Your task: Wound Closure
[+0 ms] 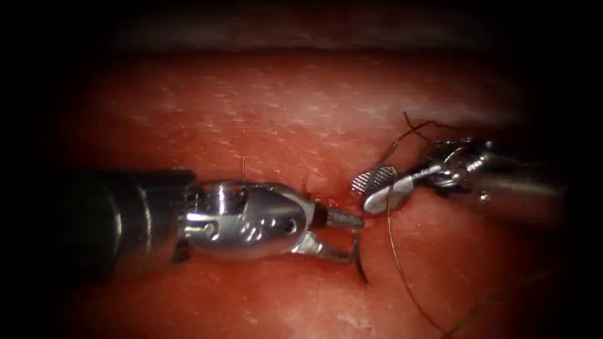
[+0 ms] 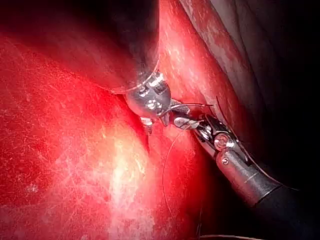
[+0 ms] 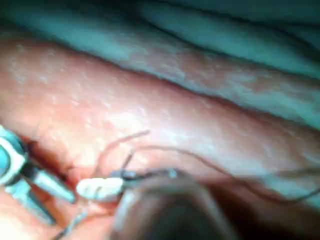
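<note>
Left tool [image 1: 344, 237], closest to view, spreads its jaws over the cut [image 1: 361, 267] in the tissue [image 1: 264, 107], empty. Right tool [image 1: 377, 190] jaws also open; thread [image 1: 397, 260] trails beneath.

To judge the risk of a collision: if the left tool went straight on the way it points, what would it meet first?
Probably the right tool: the left tool, jaws open, points right at it across the cut. Depth is unclear, so it might pass beside it.

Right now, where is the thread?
In the endoscope view, the thread runs from the right tool down over the tissue, right of the left tool.
</note>
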`<state>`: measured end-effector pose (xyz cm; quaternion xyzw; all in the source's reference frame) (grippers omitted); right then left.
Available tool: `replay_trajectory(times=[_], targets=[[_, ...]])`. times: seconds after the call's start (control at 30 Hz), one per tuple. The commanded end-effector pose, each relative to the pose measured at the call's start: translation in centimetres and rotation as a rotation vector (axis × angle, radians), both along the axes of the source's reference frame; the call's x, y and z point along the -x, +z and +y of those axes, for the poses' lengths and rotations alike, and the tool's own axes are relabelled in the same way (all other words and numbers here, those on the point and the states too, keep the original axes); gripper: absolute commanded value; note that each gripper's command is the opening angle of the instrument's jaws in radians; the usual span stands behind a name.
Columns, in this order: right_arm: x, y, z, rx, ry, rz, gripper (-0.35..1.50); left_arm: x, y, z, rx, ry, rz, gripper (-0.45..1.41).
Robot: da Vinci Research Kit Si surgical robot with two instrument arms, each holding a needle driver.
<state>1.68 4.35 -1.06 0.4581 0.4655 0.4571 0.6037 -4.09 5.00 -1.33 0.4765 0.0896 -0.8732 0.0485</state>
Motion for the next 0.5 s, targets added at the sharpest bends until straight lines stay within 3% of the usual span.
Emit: replay_trajectory(times=[0.03, 0.2, 0.5], targets=[[-0.05, 0.06, 0.04, 0.003, 0.007, 0.000, 1.46, 0.08, 0.07, -0.01, 0.003, 0.011, -0.011, 0.42], [0.00, 0.07, 0.06, 0.009, 0.026, -0.006, 1.46, 0.14, 0.14, -0.22, 0.026, 0.105, -0.045, 0.43], [-0.06, 0.06, 0.03, 0.030, 0.034, -0.008, 1.46, 0.11, 0.27, -0.21, 0.055, 0.132, -0.016, 0.43]])
